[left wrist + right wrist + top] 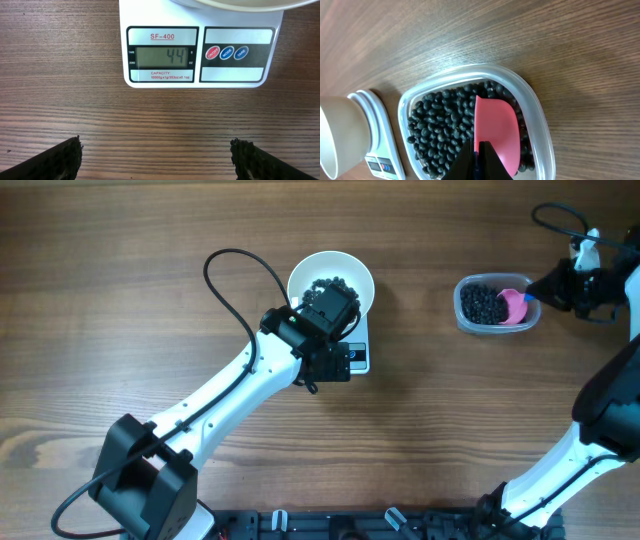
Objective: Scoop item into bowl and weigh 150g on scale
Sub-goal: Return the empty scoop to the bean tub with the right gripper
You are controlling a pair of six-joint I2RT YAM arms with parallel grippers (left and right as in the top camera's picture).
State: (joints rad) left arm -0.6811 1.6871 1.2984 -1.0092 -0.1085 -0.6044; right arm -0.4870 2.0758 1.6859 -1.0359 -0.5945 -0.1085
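**A:** Nearest first, left wrist view. The left fingers (60, 160) sit in the two lower corners, spread wide with nothing between them, over the bare wooden desk (150, 120).

**B:** Why park there?

**A:** My guess is it keeps the camera square on the flat white rectangular scale (240, 75) just beyond. The grey display (162, 57) reads 44.

**B:** Well short, then.

**A:** Judged so; more scooping is due. Past the display, the round white bowl (358, 268) sits on the scale's platform at top centre of the overhead frame. It holds a few small glossy black beans (330, 283), partly hidden by the left wrist.

**B:** Farther out?

**A:** At the upper right of the overhead frame is a clear rounded-rectangular plastic tub (540, 125), well apart from the scale. It holds the main heap of beans. A small pink plastic scoop (495, 130) with a blue handle lies in that heap.

**B:** And the right fingers?

**A:** The right fingers (495, 167) are pressed together on the scoop's handle end, at the bottom of the right wrist view. That grip likely keeps them clear of the beans. No beans show on the scoop's visible pink face.
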